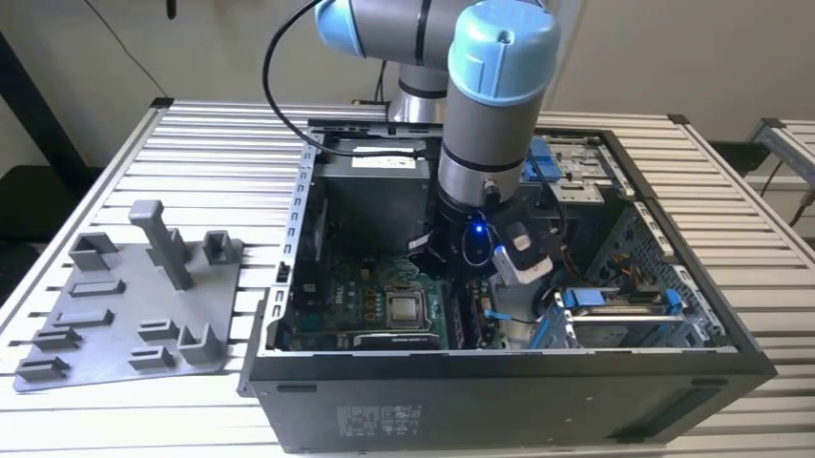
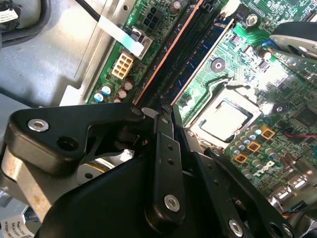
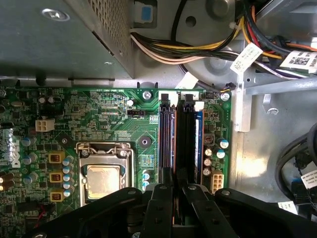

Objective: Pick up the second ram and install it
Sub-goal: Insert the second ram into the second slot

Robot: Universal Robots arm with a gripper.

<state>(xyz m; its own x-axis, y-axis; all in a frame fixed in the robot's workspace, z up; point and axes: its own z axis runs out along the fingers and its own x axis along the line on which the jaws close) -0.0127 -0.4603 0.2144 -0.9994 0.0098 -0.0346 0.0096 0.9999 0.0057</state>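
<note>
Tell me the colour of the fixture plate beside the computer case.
Grey; the fixture plate shows best in the exterior view.

In both wrist views the black gripper (image 3: 174,191) linkage is covering the near ends of the memory slots (image 3: 179,136), so whether a memory stick is sitting between its fingertips cannot be told. In the exterior view the arm (image 1: 491,124) is hiding the middle of the computer case (image 1: 510,391) and the slots beneath it. The processor socket (image 3: 103,176) is being partly cut off by the linkage in the first wrist view.
</note>
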